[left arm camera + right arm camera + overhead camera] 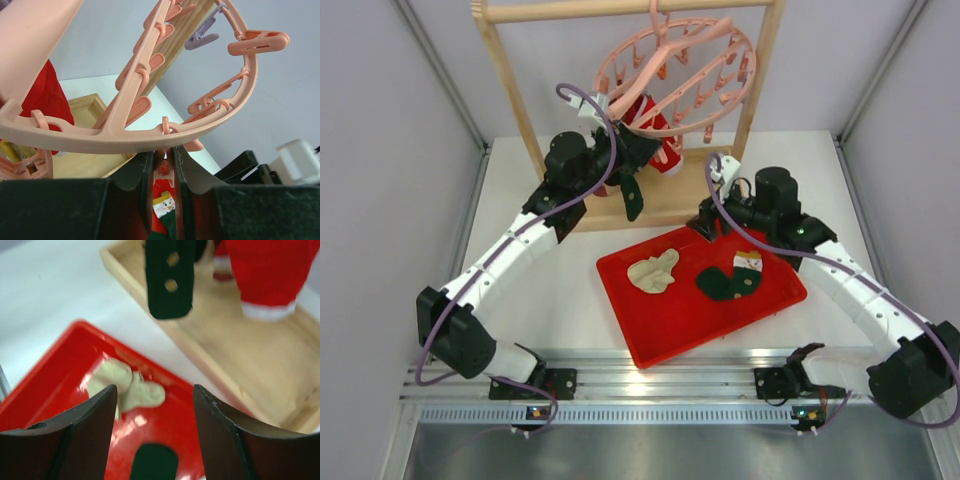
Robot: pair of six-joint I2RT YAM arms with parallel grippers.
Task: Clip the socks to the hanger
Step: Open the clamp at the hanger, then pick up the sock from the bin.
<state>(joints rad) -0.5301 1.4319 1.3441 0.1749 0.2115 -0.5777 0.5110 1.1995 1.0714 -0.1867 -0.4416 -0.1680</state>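
The pink hanger (675,65) hangs by its hook from the wooden rack, and its ring (150,135) fills the left wrist view. My left gripper (628,150) is up under the ring, shut (164,155) on one pink peg (165,167). A dark green sock (632,197) with tan dots (170,277) dangles just below it; its top end is hidden. Red socks (658,128) hang beside it from the hanger. My right gripper (706,226) stands open (155,390) and empty over the back edge of the tray. In the tray lie a cream sock (653,270) and a green sock (730,281) with a snowman cuff.
The red tray (665,335) sits on the white table between the arms. The wooden rack (505,75) stands at the back, with its flat wooden base (240,355) just behind the tray. Grey walls close in both sides.
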